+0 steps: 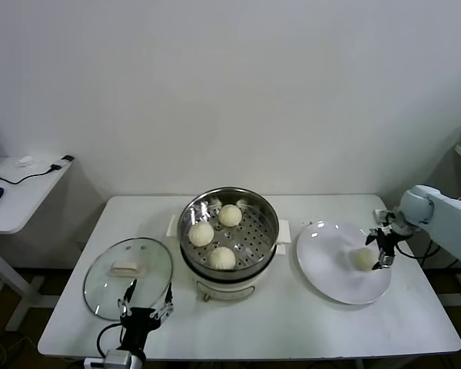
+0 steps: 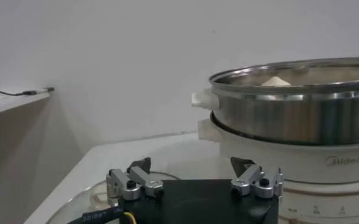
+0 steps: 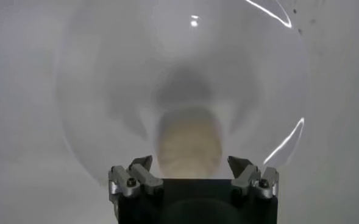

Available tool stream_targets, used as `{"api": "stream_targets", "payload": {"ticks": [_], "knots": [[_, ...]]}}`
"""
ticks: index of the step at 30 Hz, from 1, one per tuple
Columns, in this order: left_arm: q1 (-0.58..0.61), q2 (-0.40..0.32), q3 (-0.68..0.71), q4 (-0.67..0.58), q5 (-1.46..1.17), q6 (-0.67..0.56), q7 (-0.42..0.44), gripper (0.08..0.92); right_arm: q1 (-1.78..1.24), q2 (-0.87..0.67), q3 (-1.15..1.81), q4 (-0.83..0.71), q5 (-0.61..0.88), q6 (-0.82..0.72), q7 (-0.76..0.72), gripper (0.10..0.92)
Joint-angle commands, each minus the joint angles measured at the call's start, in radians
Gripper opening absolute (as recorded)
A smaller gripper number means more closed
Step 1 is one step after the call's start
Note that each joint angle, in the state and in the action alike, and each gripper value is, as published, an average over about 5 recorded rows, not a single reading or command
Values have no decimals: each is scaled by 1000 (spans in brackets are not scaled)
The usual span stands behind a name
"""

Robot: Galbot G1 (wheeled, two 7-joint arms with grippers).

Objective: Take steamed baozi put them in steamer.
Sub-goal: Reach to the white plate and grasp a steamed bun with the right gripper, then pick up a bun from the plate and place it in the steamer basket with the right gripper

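One baozi [image 1: 363, 258] is left on the plate [image 1: 326, 269]; three baozi [image 1: 214, 235] already sit on the perforated tray of the steamer [image 1: 229, 231]. My right gripper [image 1: 383, 249] is the near one by far: it hangs right at the last bun, on the side away from the steamer, fingers spread with nothing held. In the right wrist view the bun [image 3: 188, 146] lies straight ahead of the open fingers [image 3: 138, 173], centred between them, so I judge the coming move is a short advance and a close. The bun is a round dome with no long axis, so any grip angle should serve. It looks soft and matte, cream-white, likely to dent under hard pressure. The plate is flat, white, glossy, and may let the bun slide. The steamer is shiny steel, well off to my left of the plate. My left gripper [image 1: 144, 314] is parked open by the glass lid [image 1: 127, 277].
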Motion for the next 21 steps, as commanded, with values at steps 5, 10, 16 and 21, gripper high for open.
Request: {"api": "stream_targets", "payload": {"ticks": [5,10,16,21], "knots": [[-3,3,0,-2,0,2,0,823,-28,41,25,-34,-35,-13,12,764],[-2,1,0,-3,0,3,0,823,-9,34,13,-14,-26,-10,-7,670],[0,2,0,-11,0,8,1,823,127,3,-81,54,24,-12,-29,631],[0,2,6,-12,3,10,2,823,419,-14,-295,194,188,-29,-42,628]]}}
